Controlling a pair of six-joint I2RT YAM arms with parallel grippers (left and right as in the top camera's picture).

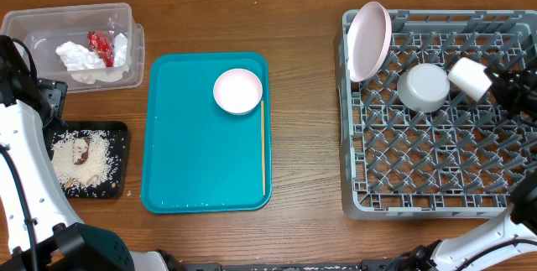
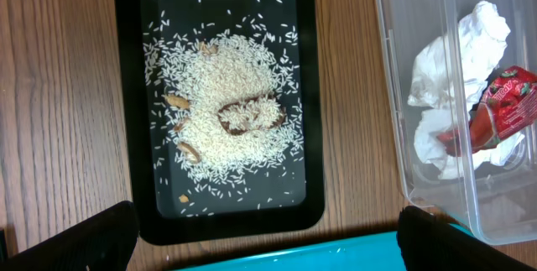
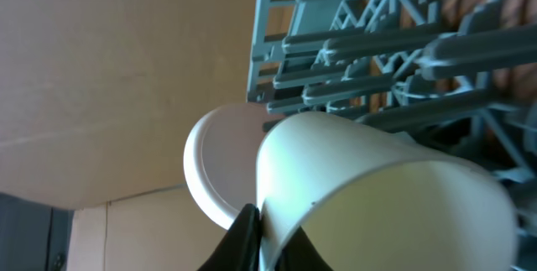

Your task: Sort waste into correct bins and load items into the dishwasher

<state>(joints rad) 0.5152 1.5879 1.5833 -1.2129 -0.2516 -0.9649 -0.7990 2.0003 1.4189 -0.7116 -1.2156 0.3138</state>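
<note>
Right hand (image 3: 265, 242) clenched on a cup (image 1: 468, 78) over the rack (image 1: 419, 209); left hand (image 2: 267, 239) released above the black tray (image 2: 127, 103).
Nearest, at 8 o'clock on the surface (image 1: 306, 137), the black tray holds rice crumbs (image 2: 226, 78) and a brown scrap (image 1: 82, 152); the left hand grasps nothing. In the middle, the teal tray (image 1: 193, 153) carries a small bowl (image 1: 238, 91) at its 1 o'clock and a thin stick (image 1: 263, 149) along its 3 o'clock edge. At 3 o'clock, the rack holds an upturned bowl (image 1: 423, 87) and, at its 11 o'clock corner, an upright plate (image 1: 369, 40). Farthest, at 10 o'clock, the clear tub (image 1: 33, 23) holds napkins (image 1: 80, 57) and a red wrapper (image 1: 101, 46).
</note>
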